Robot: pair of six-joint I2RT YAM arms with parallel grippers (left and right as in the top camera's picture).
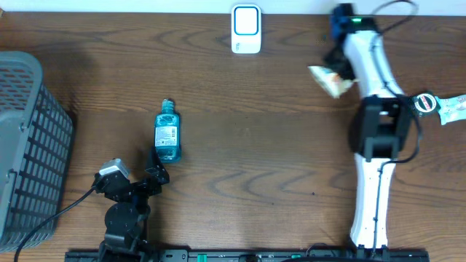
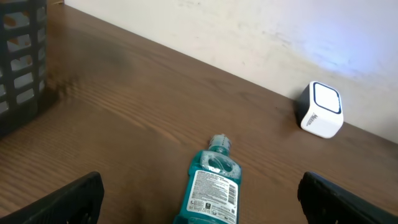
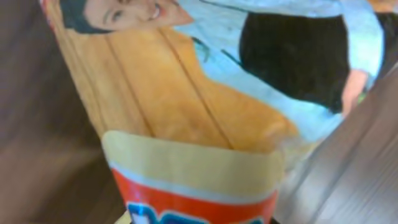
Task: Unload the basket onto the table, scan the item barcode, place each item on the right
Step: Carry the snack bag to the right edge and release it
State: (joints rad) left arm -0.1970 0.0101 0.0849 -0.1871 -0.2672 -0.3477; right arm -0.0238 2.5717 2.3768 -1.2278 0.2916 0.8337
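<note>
A snack packet (image 1: 331,80) with an orange and red print and a smiling face fills the right wrist view (image 3: 186,124). My right gripper (image 1: 336,64) is at the table's far right, shut on this packet; its fingers are hidden behind it. The white barcode scanner (image 1: 246,29) stands at the table's far edge and also shows in the left wrist view (image 2: 320,110). A teal mouthwash bottle (image 1: 167,135) lies flat, label up, its barcode (image 2: 232,192) along the label's right edge. My left gripper (image 1: 154,169) is open, just short of the bottle's base, with its fingers (image 2: 68,199) wide either side of the bottle.
A dark grey slatted basket (image 1: 29,138) takes up the left edge of the table. Another small packet (image 1: 445,106) with a red and white round mark lies at the far right, beside the right arm.
</note>
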